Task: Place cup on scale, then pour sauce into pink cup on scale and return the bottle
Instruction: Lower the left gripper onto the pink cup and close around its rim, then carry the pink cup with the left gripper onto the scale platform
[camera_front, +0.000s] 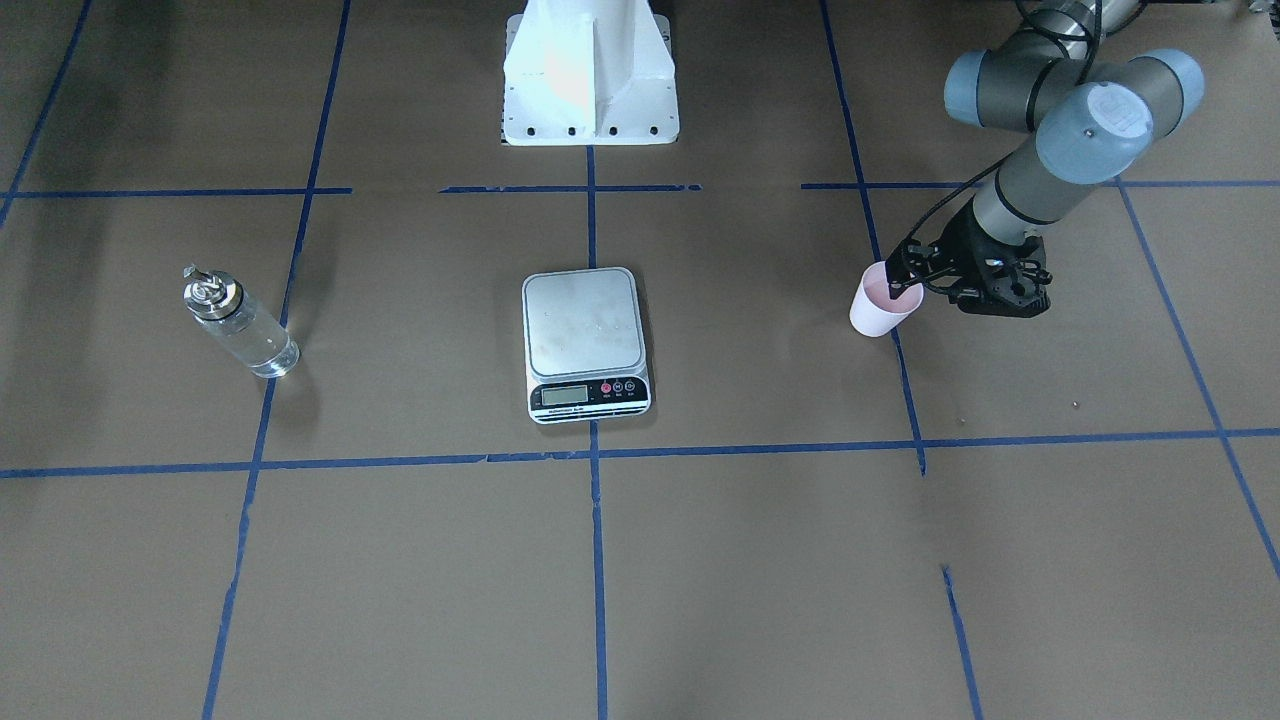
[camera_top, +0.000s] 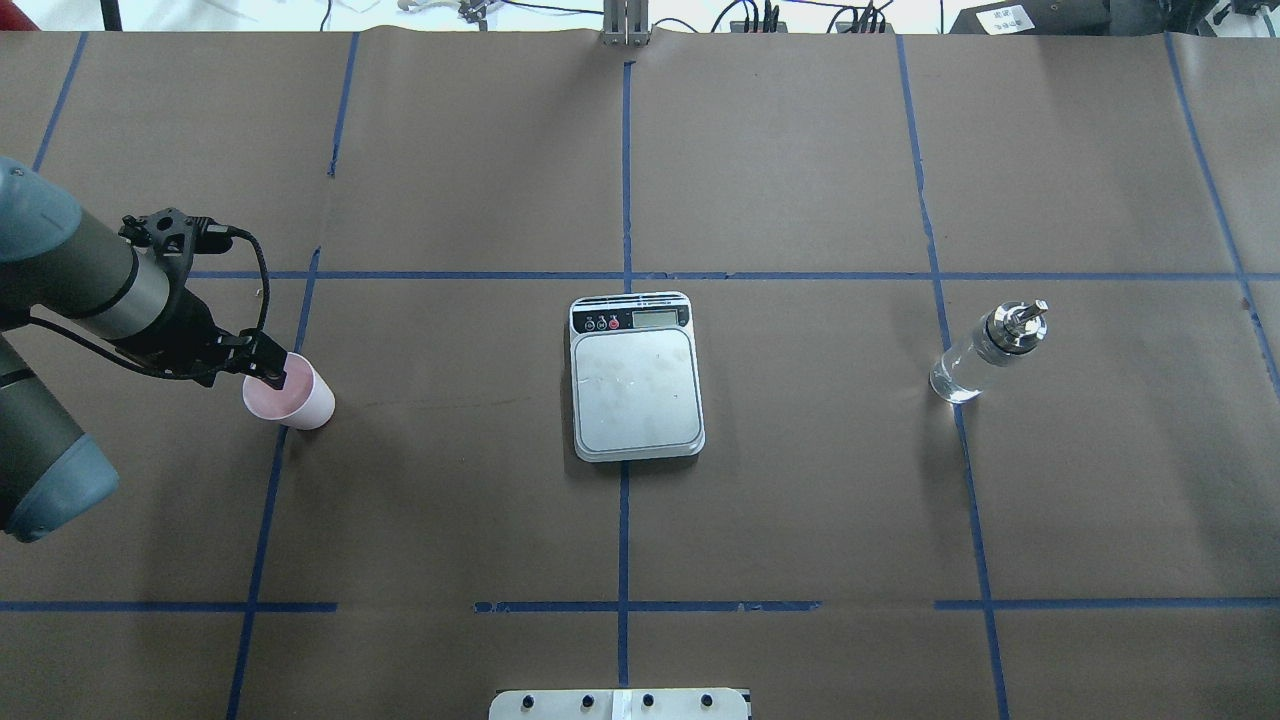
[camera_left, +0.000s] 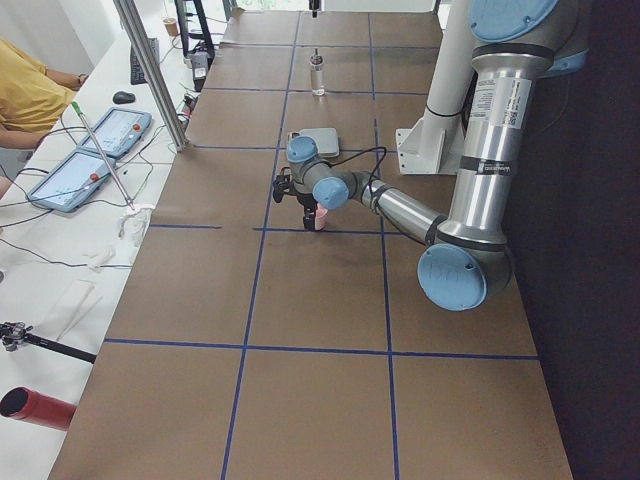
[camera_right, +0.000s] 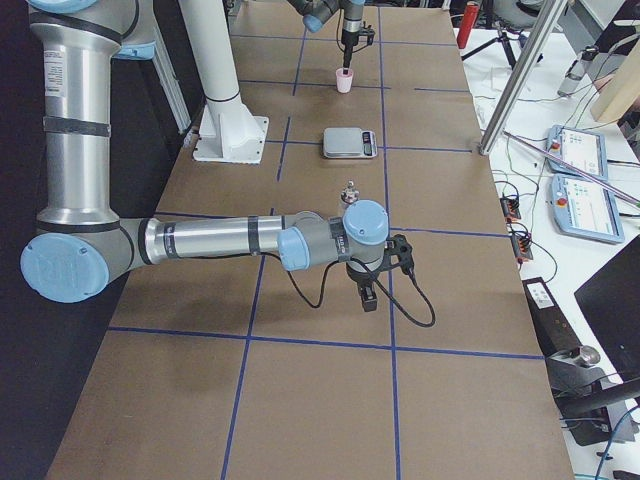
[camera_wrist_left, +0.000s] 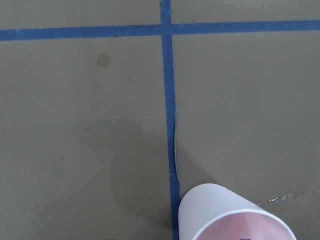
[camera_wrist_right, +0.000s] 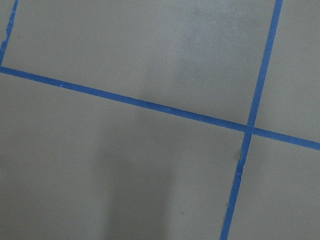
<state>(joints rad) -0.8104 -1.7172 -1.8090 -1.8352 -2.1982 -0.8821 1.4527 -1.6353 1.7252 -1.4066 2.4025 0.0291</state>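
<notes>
Closest to the overhead camera, on the far left, the left arm (camera_top: 60, 270) reaches in over the brown table (camera_top: 800, 480). Its left gripper (camera_top: 272, 373) hangs at the rim of the cup (camera_top: 300, 403). The jaws are still wide apart across the cup's wall on the robot's left side, with one finger (camera_front: 893, 290) dipping inside the pink interior, so the cup is not yet pinched by its rim. The cup is upright beside a blue tape line (camera_top: 270, 480), well apart from the scale. Whether its base rests on the table or hangs just above it cannot be told. The left wrist camera sees only the cup's pale outside and part of its pink mouth at the bottom edge.

At the middle of the table lies the scale (camera_top: 637, 385), flat, with its silver platform bare and its display strip turned away from the robot.

Farther right stands the bottle (camera_top: 985, 352), upright on a tape line, with its silver collar and spout on top and the clear sauce (camera_top: 955, 380) showing through the glass. It touches nothing else.

Beyond the bottle, seen clearly only from the camera at the table's right end, the right gripper (camera_right: 369, 300) points down over the table near a tape line. Its jaws are wide apart, and nothing shows between them. Its wrist camera shows only brown paper and crossing blue tape.
</notes>
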